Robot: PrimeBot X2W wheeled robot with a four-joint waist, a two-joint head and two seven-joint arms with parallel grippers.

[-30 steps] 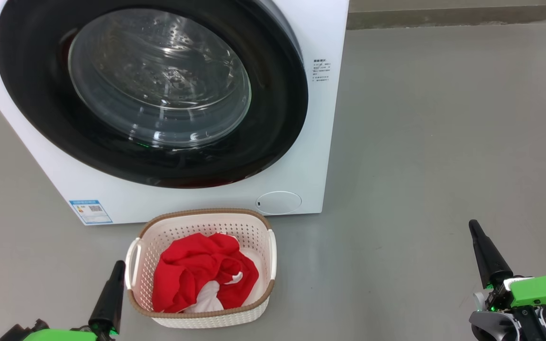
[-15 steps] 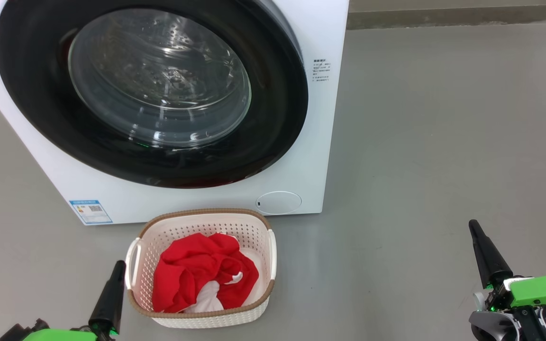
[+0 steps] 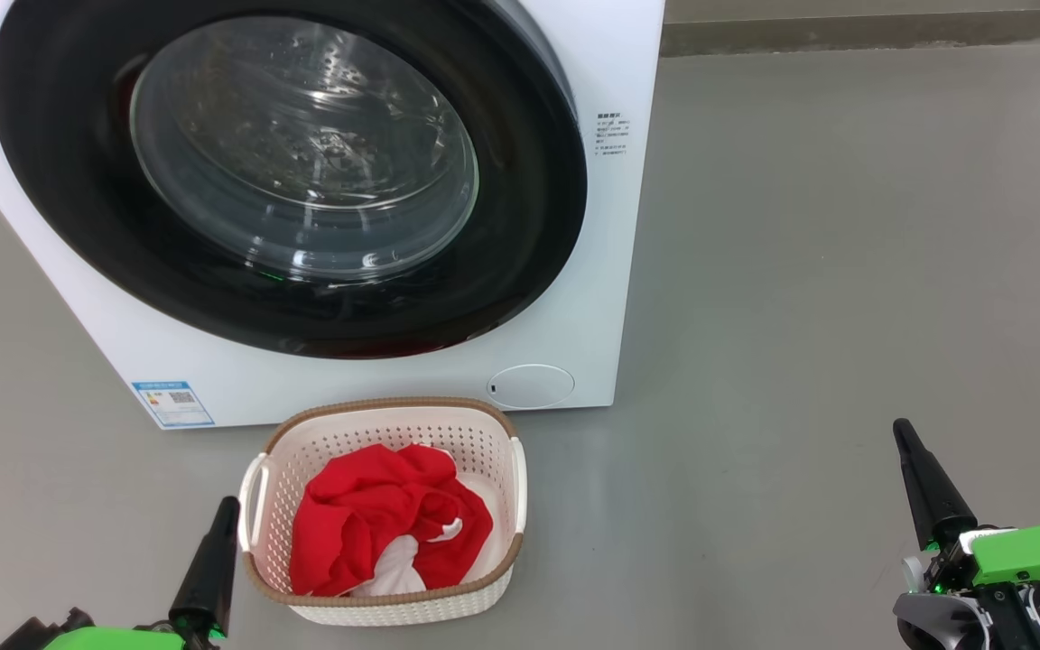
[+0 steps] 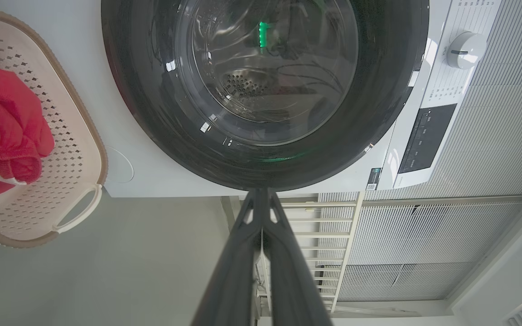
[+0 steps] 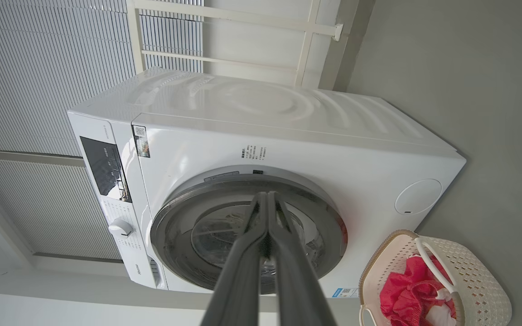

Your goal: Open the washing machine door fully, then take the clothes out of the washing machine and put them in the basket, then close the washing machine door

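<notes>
Left pincer [image 3: 228, 507] — fingers pressed together, empty, low on the left, just beside the basket [image 3: 394, 404]. The basket stands on the grey floor [image 3: 845, 271] in front of the washing machine [image 3: 592, 271] with the clothes [image 3: 366, 515] heaped inside it; above it, the washing machine door [image 3: 520, 226] lies closed against the white front. Right pincer [image 3: 901, 430] — fingers together, empty, well apart to the right.

Head view looks down, close on washing machine [image 3: 610, 226]. Both wrist views, rolled sideways, share its door [image 4: 379, 113] and basket [image 5: 478, 280].
</notes>
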